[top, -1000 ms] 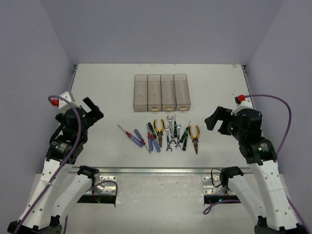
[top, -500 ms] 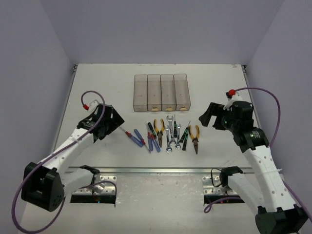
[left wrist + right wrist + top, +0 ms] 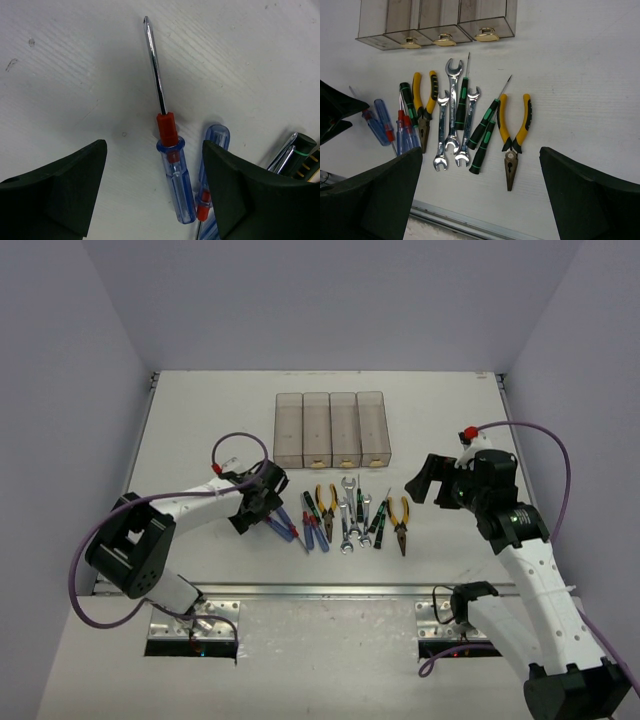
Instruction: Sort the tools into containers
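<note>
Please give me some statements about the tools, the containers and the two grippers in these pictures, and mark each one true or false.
1. The left gripper is open, with a blue-handled screwdriver lying between its fingers. True.
2. A pair of pliers lies inside the containers. False: both pairs lie on the table, and the containers look empty.
3. The right gripper holds one of the wrenches. False: it is open and empty; the wrenches lie on the table.
4. Four containers stand in a row. True.

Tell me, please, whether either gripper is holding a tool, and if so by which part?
Nothing is held. The left gripper stands open astride the blue-handled screwdriver without touching it; the right gripper is open and empty.
</note>
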You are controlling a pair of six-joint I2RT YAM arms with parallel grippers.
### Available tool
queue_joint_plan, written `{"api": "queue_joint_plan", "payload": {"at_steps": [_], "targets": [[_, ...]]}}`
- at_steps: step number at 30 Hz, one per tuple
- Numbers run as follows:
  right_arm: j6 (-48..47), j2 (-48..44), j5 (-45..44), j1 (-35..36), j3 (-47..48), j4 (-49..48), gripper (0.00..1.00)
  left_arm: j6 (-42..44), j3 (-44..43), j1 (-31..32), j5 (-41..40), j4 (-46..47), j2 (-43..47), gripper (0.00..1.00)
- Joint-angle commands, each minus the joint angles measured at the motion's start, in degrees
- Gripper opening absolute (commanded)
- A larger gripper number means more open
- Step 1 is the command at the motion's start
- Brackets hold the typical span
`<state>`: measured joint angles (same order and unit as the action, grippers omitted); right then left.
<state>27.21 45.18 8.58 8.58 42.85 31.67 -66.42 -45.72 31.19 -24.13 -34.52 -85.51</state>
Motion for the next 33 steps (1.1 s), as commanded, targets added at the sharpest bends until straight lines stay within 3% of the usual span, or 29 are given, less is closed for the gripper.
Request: {"api": "queue_joint_plan", "payload": {"at_steps": [1, 19, 21, 33], "targets": [[-0.7, -0.6, 1.8, -0.2, -0.1, -3.2, 0.99, -2.9, -2.8, 0.8, -2.2, 0.9, -1.9, 0.72], [-0.6, -0.8, 2.7, -0.2, -0.4, -3.6, 0.99, -2.2, 1.5, 0.9, -0.6, 4.7, -3.6, 0.11], [-0.6, -1.0, 2.8, -0.2, -0.5, -3.5, 0.99, -0.4, 2.0, 0.9, -0.9, 4.9, -2.8, 0.00], [-0.5, -1.5, 2.6, -0.2, -0.7, -4.0, 0.99, 15.0, 2.0, 0.9, -5.5, 7.1, 17.0, 0.00]]}}
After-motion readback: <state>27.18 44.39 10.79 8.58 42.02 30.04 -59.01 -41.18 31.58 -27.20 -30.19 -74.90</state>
